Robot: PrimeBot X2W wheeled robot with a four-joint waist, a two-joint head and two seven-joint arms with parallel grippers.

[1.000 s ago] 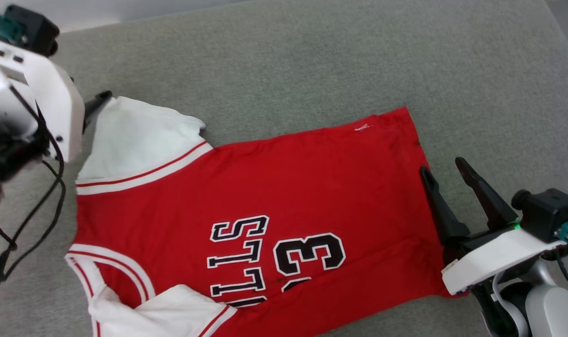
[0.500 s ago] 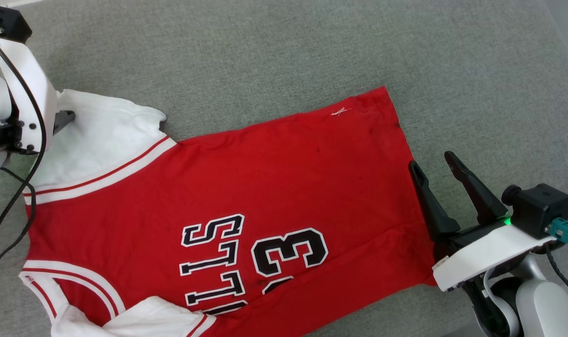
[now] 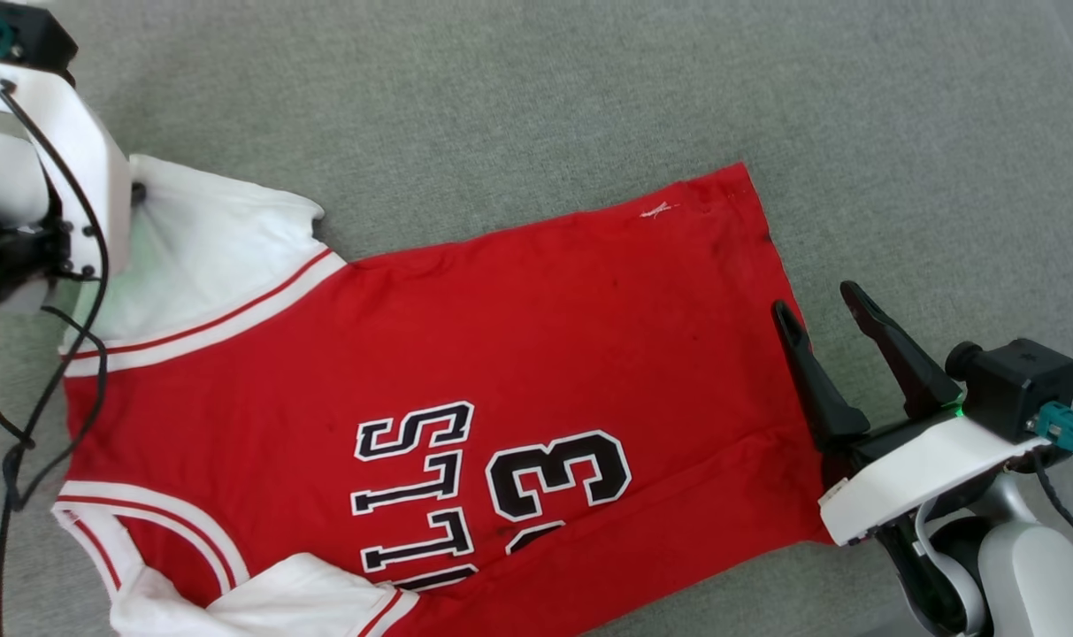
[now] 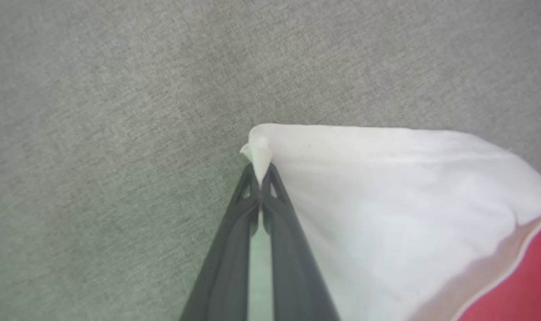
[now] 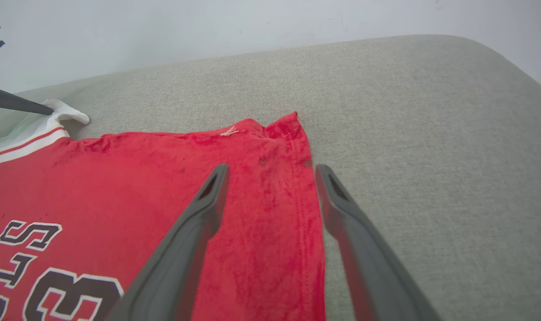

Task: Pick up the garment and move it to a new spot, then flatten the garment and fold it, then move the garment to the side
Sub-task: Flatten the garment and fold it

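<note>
From the head view, the garment (image 3: pixel 501 354) lies front up and mostly flat on a grey cushion (image 3: pixel 501 88), collar end toward the left hand (image 3: pixel 134 191) and hem (image 3: pixel 770 257) toward the right hand (image 3: pixel 815 299). The far sleeve (image 3: pixel 209 257) is spread out, while the near sleeve (image 3: pixel 306 593) is crumpled under the shoulder. The right hand stands wide, one finger over the hem edge and the other over bare cushion. It holds nothing. In the left wrist view the left hand (image 4: pixel 261 178) is pinched shut on the tip of the far sleeve, and a small peak of white cloth pokes out past the fingertips. In the right wrist view the right hand (image 5: pixel 272 171) straddles the stitched hem line with its jaws apart, apparently above the cloth rather than on it. The garment looks light, limp and soft, not fragile. It should drape and stretch rather than keep any shape, and the coarse cushion will likely drag on it. A pull by one sleeve tip would probably bunch it, so a second hold at the far hem corner, pinching both layers, looks the sounder way to keep it taut.
</note>
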